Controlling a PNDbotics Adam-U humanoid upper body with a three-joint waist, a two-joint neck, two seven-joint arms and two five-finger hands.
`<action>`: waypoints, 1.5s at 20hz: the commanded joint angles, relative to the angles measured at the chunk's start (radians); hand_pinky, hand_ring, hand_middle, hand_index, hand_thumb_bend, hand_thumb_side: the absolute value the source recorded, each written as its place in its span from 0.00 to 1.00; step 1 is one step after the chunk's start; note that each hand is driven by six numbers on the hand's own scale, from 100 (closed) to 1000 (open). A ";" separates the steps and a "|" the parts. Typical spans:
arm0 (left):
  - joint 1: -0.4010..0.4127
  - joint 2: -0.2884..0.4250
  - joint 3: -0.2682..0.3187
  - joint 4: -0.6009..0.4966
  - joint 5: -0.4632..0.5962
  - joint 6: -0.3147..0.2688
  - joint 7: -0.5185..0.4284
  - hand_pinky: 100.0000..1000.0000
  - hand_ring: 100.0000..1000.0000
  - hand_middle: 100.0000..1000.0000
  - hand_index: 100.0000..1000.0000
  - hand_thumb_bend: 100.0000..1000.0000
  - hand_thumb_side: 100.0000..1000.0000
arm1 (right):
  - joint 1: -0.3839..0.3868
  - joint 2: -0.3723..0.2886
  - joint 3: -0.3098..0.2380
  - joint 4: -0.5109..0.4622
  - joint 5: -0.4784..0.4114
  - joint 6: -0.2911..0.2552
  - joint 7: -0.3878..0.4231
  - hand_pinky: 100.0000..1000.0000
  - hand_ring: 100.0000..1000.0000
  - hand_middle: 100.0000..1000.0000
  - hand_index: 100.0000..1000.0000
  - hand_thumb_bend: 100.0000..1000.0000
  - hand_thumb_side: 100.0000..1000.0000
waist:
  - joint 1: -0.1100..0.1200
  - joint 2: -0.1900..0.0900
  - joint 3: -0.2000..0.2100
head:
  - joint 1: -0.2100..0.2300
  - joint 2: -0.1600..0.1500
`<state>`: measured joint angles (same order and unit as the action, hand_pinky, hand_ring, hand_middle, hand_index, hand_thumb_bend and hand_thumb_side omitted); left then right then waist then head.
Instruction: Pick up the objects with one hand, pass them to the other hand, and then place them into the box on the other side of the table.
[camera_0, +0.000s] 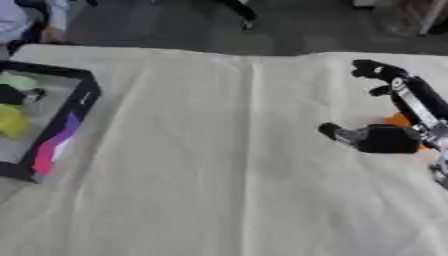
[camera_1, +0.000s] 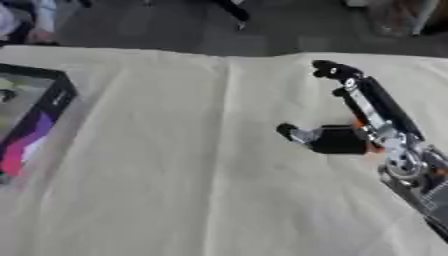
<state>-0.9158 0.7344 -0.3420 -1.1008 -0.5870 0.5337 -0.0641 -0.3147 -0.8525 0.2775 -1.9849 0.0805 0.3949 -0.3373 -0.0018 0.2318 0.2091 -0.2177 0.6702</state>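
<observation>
Left eye view: at the left edge of the table (camera_0: 219, 175), which is draped in a cream cloth, stands a black-framed box (camera_0: 61, 125) with a pink and purple panel on its side. Inside it lie a yellow object (camera_0: 12, 121), a pale green one (camera_0: 17, 80) and a dark one (camera_0: 12, 95). Far to the right, the right hand (camera_1: 372, 117) has its fingers outstretched and thumb spread wide, above an orange object (camera_0: 399, 120) lying on the cloth, mostly hidden behind it.

Cloth (camera_0: 219, 165): cream. Box (camera_0: 61, 137): black frame, pink-and-purple side panel. Contents: yellow item (camera_0: 12, 122), pale green item (camera_0: 17, 81). Right hand (camera_1: 350, 137): black and silver, over an orange object (camera_0: 398, 120).
</observation>
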 joint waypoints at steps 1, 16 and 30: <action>-0.013 0.057 0.008 -0.079 0.049 0.025 0.055 0.85 0.74 0.77 0.82 0.40 0.30 | 0.019 -0.055 -0.069 -0.015 -0.028 0.029 -0.053 0.77 0.89 0.80 0.92 0.57 0.23 | 0.000 -0.012 -0.002 | -0.087 0.011; 0.013 0.129 -0.017 -0.279 0.212 0.076 0.064 0.83 0.72 0.72 0.80 0.29 0.32 | 0.298 -0.321 -0.365 -0.005 -0.143 0.016 0.245 0.86 0.91 0.87 0.95 0.59 0.28 | -0.004 0.032 0.002 | -0.154 -0.020; -0.025 0.122 0.006 -0.357 0.307 0.137 0.146 0.82 0.70 0.69 0.80 0.25 0.32 | 0.284 -0.253 -0.388 0.196 -0.184 0.011 0.155 0.84 0.89 0.83 0.93 0.62 0.26 | -0.014 0.122 0.064 | -0.184 -0.077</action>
<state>-0.9190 0.8261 -0.3517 -1.4447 -0.2875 0.6688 0.0731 -0.0223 -1.0843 -0.0964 -1.8028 -0.1051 0.4038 -0.1694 -0.0024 0.3551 0.2735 -0.3958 0.6109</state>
